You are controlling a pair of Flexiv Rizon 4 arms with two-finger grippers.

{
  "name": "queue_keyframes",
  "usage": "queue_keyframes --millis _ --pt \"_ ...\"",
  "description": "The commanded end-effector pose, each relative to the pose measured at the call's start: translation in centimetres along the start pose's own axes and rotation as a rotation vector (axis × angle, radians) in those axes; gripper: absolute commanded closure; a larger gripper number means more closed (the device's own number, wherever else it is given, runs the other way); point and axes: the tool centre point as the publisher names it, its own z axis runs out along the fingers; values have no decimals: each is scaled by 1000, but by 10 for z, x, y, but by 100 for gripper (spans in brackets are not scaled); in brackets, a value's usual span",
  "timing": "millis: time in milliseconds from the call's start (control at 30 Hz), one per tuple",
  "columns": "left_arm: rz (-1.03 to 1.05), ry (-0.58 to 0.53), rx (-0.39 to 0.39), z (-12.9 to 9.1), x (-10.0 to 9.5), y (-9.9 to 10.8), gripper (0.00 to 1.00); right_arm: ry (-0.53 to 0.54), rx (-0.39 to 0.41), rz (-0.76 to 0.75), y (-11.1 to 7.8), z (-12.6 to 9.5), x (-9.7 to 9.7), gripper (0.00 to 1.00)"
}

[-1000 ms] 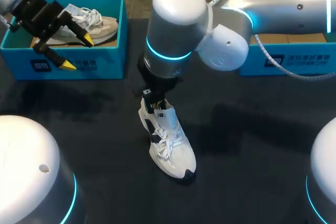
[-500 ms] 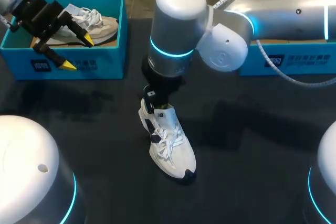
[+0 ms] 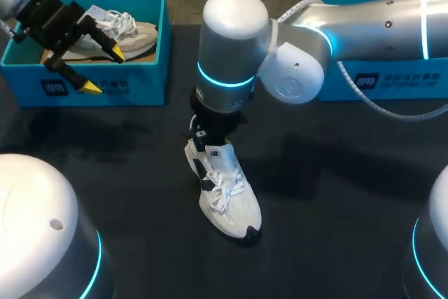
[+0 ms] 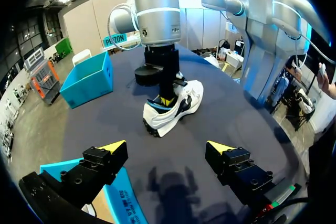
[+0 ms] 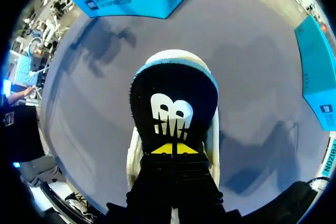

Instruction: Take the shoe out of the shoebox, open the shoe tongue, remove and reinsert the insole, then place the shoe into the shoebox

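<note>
Shoe: your white shoe (image 3: 227,194) stood upright on its sole on the dark table (image 3: 336,208), near the middle, outside both boxes, toe pointing toward you in the head view.
Right gripper: you had the right gripper (image 5: 175,149) down at the shoe's opening, near the heel. Its yellow tips were drawn together with only a thin line between them.
Black piece: a black piece with a white mark and a light blue edge (image 5: 173,108) lay just ahead of those tips, covering most of the shoe's opening. You could not tell from these views whether it was the tongue or the insole, nor whether the tips nipped its near edge.
Left gripper: your left gripper (image 3: 103,69) hung above the front wall of the left shoebox (image 3: 150,68), fingers spread wide and holding nothing, well apart from the shoe.
Left shoebox: it sat at the table's far left corner with a beige shoe (image 3: 129,31) lying inside.
Right shoebox: the right shoebox (image 3: 399,78) sat at the far right, partly hidden behind your right arm (image 3: 364,22).
</note>
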Motion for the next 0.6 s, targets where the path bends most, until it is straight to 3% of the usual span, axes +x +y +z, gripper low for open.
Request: queue_keyframes --millis 33,400,600 --pt "0 3 -3 -1 0 0 0 -4 2 5 4 8 6 100" --pt "0 3 -3 -1 0 0 0 -48 -45 -20 18 -21 20 100" --pt "0 3 -3 -1 0 0 0 -63 -55 -38 27 -20 18 100"
